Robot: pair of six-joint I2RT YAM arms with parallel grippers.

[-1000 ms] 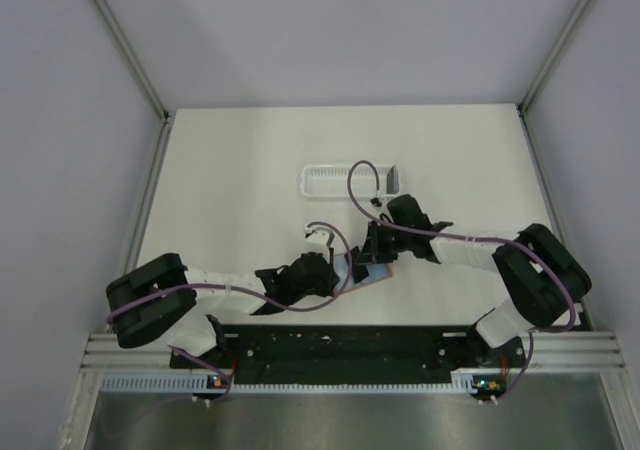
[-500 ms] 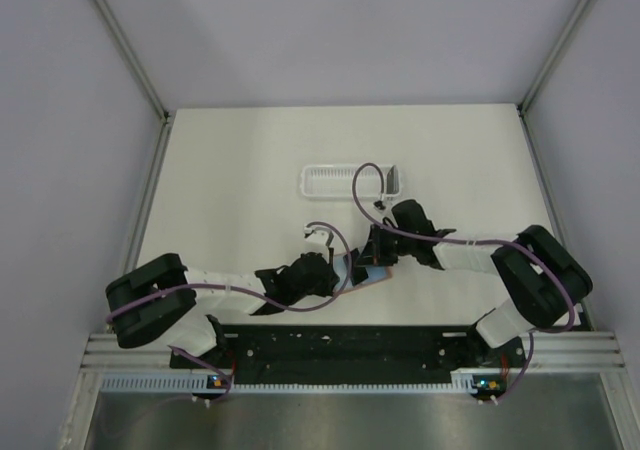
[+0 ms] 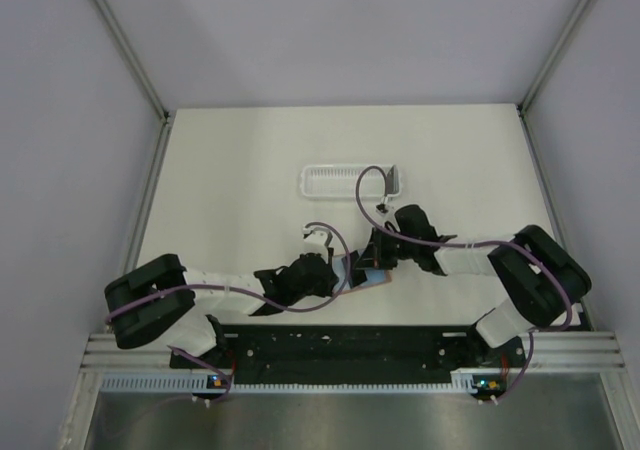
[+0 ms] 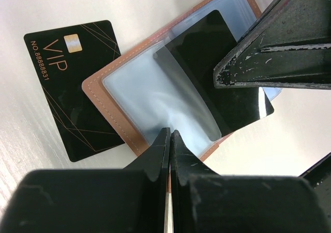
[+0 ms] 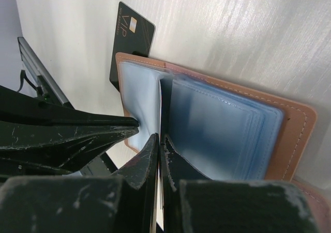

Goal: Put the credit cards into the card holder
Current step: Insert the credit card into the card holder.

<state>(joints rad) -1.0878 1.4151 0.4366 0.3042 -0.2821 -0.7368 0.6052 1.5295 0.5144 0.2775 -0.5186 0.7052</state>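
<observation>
card holder (image 4: 111, 96): tan leather-look cover, matt, stitched edge. Its sleeves (image 5: 217, 134): clear bluish plastic film, glossy, slightly wrinkled. VIP card (image 4: 72, 88) and second card (image 4: 217, 57): glossy black plastic, the VIP one with coppery metallic print. desk (image 5: 232, 31): white, matt, faint linear grain. left gripper (image 4: 169, 137) and right gripper (image 5: 158, 140): black matt plastic, scuffed, pale specks.

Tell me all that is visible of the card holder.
The card holder is a brown leather-like folder with pale stitching, lying open on the white table. Inside are clear bluish sleeves. The left gripper pinches one sleeve in shut jaws; a black card sits partly in it. A VIP card lies partly under its edge.
</observation>
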